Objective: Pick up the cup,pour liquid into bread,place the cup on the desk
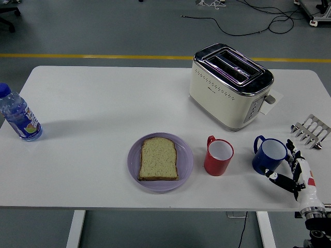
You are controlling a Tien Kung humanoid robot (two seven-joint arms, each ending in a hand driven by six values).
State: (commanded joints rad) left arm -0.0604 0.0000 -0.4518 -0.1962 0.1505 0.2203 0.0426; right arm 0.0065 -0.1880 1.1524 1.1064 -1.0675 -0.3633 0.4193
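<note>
Two cups face you near the desk's front edge: the blue cup at the right, the red cup just at its nine o'clock. Your right robot hand sits at the blue cup's four o'clock, fingers spread, grasping nothing. The bread lies on a purple plate at the red cup's nine o'clock.

White table, toaster, plate, two cups, bottle, perhaps a rack

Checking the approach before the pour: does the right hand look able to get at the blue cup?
Probably yes. The right hand is open just beside the blue cup, with bare table around them and nothing between.
</note>
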